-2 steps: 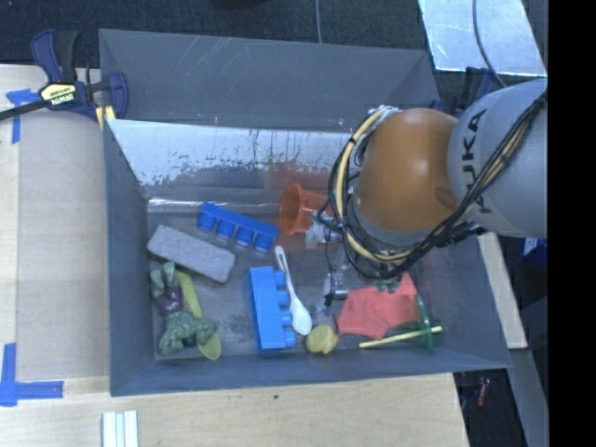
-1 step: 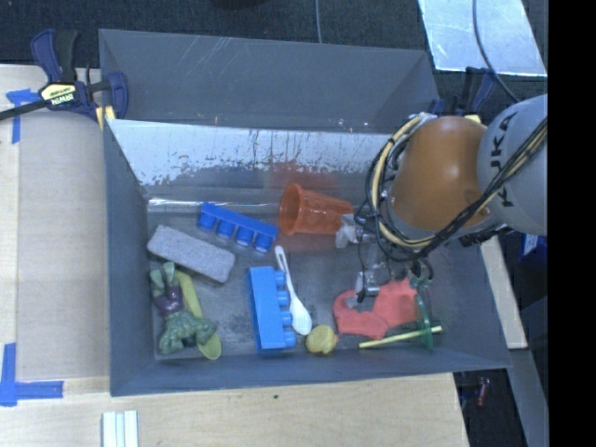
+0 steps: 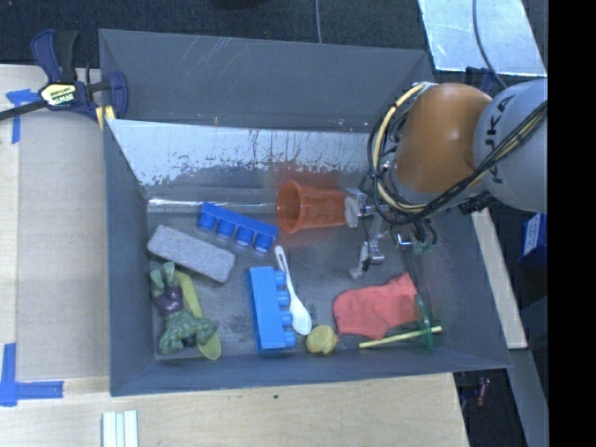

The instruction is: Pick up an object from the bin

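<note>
Hand (image 3: 366, 254) hangs low over the bare floor of the bin (image 3: 279, 91), between the orange cup (image 3: 312, 206) lying on its side and the red cloth (image 3: 375, 307). Whether it is open or closed cannot be told. Risk: descending here probably grasps nothing, or nudges the cup, which rolls away.

Orange cup and red cloth, the two things nearest the claw

We saw the orange cup (image 3: 312, 208) lying on its side near the back wall of the bin (image 3: 126, 268), its wider open mouth turned to the view's left and its narrower base pointing at the claw (image 3: 365, 261), just beside it. The red cloth (image 3: 375, 310) lay crumpled and low on the bin floor toward the front right, near the claw on its front side.
</note>
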Controlling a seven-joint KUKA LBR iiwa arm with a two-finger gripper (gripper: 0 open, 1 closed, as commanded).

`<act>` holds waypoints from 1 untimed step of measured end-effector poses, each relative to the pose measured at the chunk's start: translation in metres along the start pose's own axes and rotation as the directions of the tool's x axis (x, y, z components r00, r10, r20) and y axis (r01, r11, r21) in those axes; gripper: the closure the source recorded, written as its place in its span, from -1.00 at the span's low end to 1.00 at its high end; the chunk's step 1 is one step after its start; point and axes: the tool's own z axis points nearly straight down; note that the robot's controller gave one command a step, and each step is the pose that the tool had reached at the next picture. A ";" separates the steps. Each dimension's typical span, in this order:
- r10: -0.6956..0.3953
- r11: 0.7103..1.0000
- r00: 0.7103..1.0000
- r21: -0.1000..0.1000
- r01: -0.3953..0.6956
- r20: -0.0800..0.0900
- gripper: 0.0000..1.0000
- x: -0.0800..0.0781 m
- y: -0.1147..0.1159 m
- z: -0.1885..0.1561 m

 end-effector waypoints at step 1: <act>0.012 1.000 1.000 0.003 -0.012 0.017 -1.00 0.051 -0.044 0.012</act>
